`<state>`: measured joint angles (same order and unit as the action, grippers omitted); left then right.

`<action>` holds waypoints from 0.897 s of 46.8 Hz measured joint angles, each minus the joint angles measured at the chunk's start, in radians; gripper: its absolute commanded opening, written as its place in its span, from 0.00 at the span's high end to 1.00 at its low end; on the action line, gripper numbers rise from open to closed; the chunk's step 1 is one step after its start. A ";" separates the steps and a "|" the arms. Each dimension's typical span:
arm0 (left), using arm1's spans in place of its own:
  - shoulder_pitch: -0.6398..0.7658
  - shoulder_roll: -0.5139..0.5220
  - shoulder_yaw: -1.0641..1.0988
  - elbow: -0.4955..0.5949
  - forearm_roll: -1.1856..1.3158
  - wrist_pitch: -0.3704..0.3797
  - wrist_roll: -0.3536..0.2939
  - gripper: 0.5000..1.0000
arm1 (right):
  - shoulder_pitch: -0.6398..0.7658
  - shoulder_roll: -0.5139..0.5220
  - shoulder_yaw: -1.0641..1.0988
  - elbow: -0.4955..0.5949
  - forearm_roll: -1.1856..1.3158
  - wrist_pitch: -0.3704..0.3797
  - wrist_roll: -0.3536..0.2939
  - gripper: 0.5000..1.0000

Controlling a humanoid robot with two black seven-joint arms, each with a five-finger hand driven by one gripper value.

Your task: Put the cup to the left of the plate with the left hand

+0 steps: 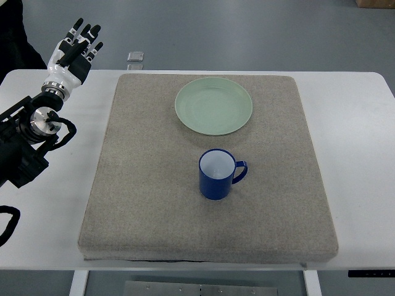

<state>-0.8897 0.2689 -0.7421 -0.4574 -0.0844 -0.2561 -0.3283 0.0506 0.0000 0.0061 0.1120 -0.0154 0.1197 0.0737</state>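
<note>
Over the far left corner of the white counter (358, 123), the left hand (74, 52) hovers with fingers (86, 34) spread and empty, well apart from the blue enamel mug (216, 174) standing upright on the grey mat (142, 185) just below the green plate (213, 105), presumably poised to reach in.

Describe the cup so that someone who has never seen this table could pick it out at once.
A grey mat covers most of the white table. On it, nearer the camera than the pale green plate, stands the cup, upright. It is the only deep blue thing there, white inside, its handle pointing to the picture's right.
</note>
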 measured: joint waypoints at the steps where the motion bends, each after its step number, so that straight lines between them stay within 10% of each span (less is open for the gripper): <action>1: 0.000 0.000 0.001 0.000 0.000 0.000 0.000 0.01 | 0.000 0.000 0.000 0.000 0.000 0.000 0.000 0.13; 42: -0.018 0.015 0.176 -0.068 0.008 -0.006 0.003 0.01 | 0.000 0.000 0.000 0.000 0.000 0.000 0.000 0.13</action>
<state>-0.9074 0.2842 -0.5657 -0.5257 -0.0765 -0.2619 -0.3250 0.0506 0.0000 0.0061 0.1120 -0.0153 0.1196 0.0738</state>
